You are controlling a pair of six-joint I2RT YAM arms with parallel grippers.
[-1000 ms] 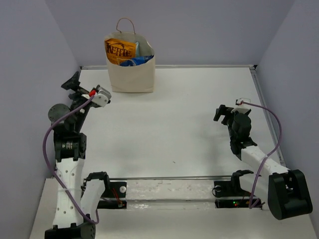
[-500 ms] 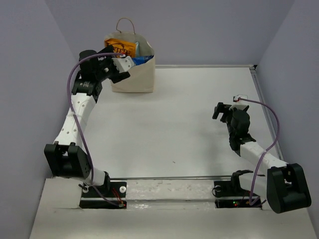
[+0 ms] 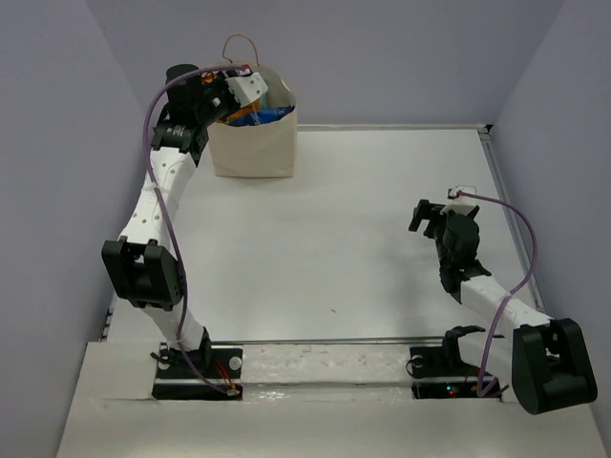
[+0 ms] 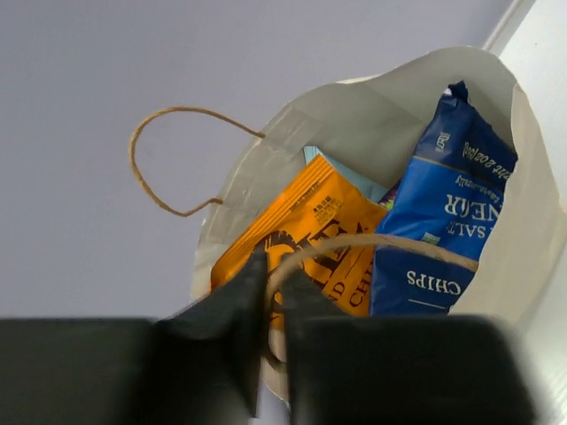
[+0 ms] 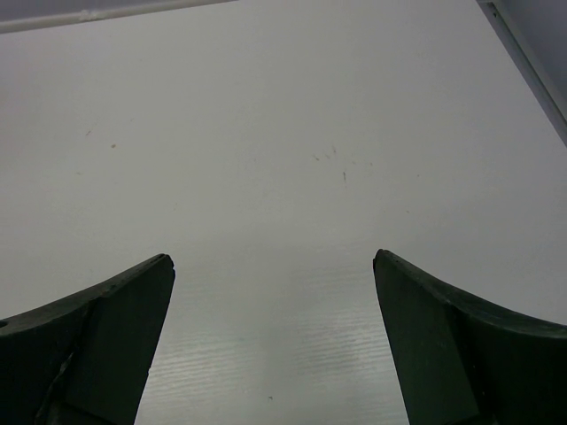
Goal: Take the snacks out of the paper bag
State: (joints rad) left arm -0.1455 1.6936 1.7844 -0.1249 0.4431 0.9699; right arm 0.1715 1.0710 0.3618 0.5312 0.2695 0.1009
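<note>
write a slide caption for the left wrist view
Left gripper, jaws close together, at the mouth of the paper bag, orange chip bag and blue chip bag inside.

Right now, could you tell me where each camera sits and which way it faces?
Top external: high behind the robot, looking down on the table; left arm, right arm show.
Left wrist: at the paper bag's mouth, facing orange packet, blue packet; near-shut left pincer shows.
Right wrist: facing bare table; open right pincer shows.
Shared: first two both show the bag.
</note>
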